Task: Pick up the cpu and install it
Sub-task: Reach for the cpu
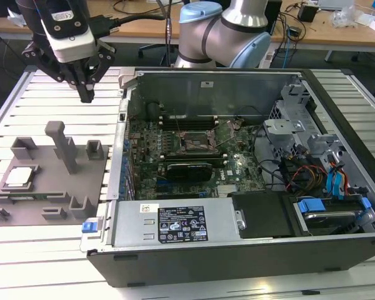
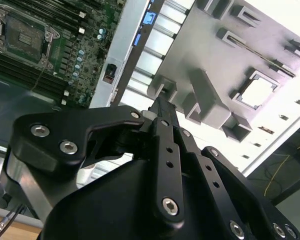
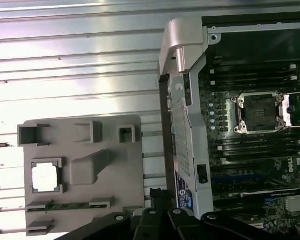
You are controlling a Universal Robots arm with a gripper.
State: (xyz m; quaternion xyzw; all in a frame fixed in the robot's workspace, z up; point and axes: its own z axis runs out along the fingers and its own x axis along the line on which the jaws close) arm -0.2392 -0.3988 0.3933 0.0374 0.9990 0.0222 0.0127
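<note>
- Exterior view: shows the black linkage gripper (image 1: 86,94) hanging in the air above the far edge of the flat grey moulded fixture plate (image 1: 56,190), jaws drawn together to a single tip, nothing between them.
- Places the cpu (image 1: 20,177), a small square chip with a pale silvery top, flat in a square pocket toward the exterior view's left of that plate, well apart from the gripper. Plate on the pale slatted metal surface (image 1: 44,262), just beside the open black computer case (image 1: 175,250).
- Leaves the square dark metal socket frame (image 1: 195,142) inside the case with no chip in it.
- Second wrist view: looks along the gripper (image 2: 162,105) toward the fixture plate (image 2: 205,40). Jaws pressed together, empty; cpu (image 2: 257,92) beyond the tip, untouched in its pocket; socket frame (image 2: 25,37) off to one side.
- First wrist view: looks down on the fixture plate (image 3: 115,160), the cpu (image 3: 45,176) seated in its pocket, and the socket frame (image 3: 257,112) bare inside the case.
- By judgement: approach to the pick, nothing grasped or installed yet. Calls for jaws parted wider than the chip, centred over it, squared to its edges, then a light hold on the thin rim.
</note>
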